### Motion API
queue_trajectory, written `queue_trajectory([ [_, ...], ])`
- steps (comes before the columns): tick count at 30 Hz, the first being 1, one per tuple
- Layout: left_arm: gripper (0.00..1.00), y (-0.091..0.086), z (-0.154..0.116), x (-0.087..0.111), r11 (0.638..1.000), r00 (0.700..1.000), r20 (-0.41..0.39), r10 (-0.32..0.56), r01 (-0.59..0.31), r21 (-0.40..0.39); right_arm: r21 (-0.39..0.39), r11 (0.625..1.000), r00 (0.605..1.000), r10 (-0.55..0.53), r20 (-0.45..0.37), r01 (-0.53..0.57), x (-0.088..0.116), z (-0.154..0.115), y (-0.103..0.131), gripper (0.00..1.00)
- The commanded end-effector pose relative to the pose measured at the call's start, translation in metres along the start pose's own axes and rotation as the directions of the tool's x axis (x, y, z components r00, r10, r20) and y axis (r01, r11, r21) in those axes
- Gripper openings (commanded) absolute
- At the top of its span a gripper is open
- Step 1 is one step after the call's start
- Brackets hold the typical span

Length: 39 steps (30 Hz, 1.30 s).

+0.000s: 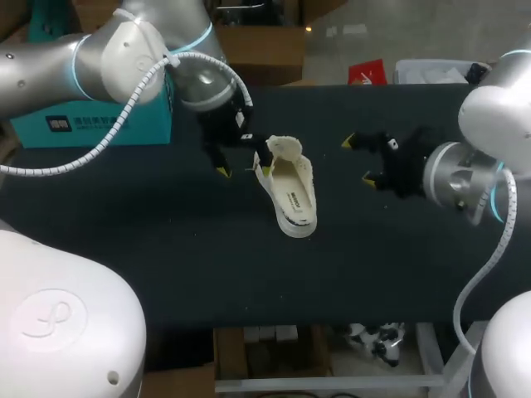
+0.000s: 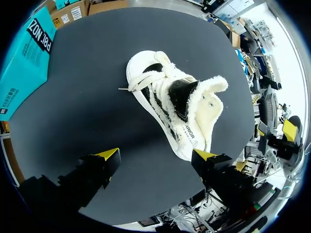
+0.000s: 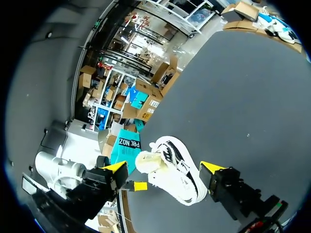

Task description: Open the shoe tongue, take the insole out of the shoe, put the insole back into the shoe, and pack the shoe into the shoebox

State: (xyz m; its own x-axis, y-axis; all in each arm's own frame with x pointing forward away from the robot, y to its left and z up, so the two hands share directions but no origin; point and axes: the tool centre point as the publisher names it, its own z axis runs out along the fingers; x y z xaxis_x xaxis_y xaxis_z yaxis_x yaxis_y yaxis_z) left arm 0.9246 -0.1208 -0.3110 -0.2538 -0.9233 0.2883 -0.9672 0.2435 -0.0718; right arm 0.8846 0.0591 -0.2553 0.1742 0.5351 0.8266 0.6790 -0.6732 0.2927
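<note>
A white shoe [image 1: 290,195] with fleecy lining and dark trim stands on its sole in the middle of the black table [image 1: 166,249]. Its laces are loose and its tongue is folded out [image 2: 209,97]. My left gripper [image 1: 245,159] hangs open just beside the shoe's tongue; in the left wrist view the shoe [image 2: 175,107] lies ahead of the left gripper [image 2: 156,158], close to one finger. My right gripper [image 1: 357,159] stands open to the shoe's right, apart from it, and the shoe [image 3: 180,177] lies ahead of the right gripper [image 3: 164,167]. The teal shoebox [image 1: 108,124] stands at the back left.
The shoebox [image 2: 22,63] is closed and lies well left of the shoe, by the table's back edge. Bare black tabletop [image 1: 182,274] stretches in front of the shoe and to both sides. My left arm's cable [image 1: 124,116] loops over the box.
</note>
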Motion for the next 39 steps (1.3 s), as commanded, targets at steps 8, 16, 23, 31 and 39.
queue_trajectory([
  [8, 1.0, -0.003, 0.009, 0.033, 0.998, 0.996, 0.063, -0.057, 0.058, -0.01, 0.12, 0.993, 0.986, 0.0, -0.165, 0.02, -0.008, -0.007, 0.008, 1.0],
  [16, 1.0, -0.005, 0.017, 0.038, 0.992, 0.987, 0.099, -0.126, 0.125, 0.015, 0.253, 0.964, 0.973, -0.02, -0.231, 0.08, -0.005, -0.009, 0.023, 1.0],
  [23, 1.0, -0.008, 0.025, 0.038, 0.986, 0.979, 0.117, -0.164, 0.164, 0.007, 0.266, 0.96, 0.975, -0.021, -0.221, 0.081, -0.004, -0.011, 0.026, 1.0],
  [31, 0.93, -0.01, 0.03, 0.038, 0.979, 0.972, 0.12, -0.204, 0.203, 0.015, 0.313, 0.945, 0.979, -0.033, -0.199, 0.095, -0.003, -0.011, 0.03, 1.0],
  [39, 0.46, -0.008, 0.035, 0.041, 0.973, 0.964, 0.132, -0.229, 0.229, 0.018, 0.473, 0.864, 0.978, -0.091, -0.189, 0.172, 0.0, -0.009, 0.038, 1.0],
])
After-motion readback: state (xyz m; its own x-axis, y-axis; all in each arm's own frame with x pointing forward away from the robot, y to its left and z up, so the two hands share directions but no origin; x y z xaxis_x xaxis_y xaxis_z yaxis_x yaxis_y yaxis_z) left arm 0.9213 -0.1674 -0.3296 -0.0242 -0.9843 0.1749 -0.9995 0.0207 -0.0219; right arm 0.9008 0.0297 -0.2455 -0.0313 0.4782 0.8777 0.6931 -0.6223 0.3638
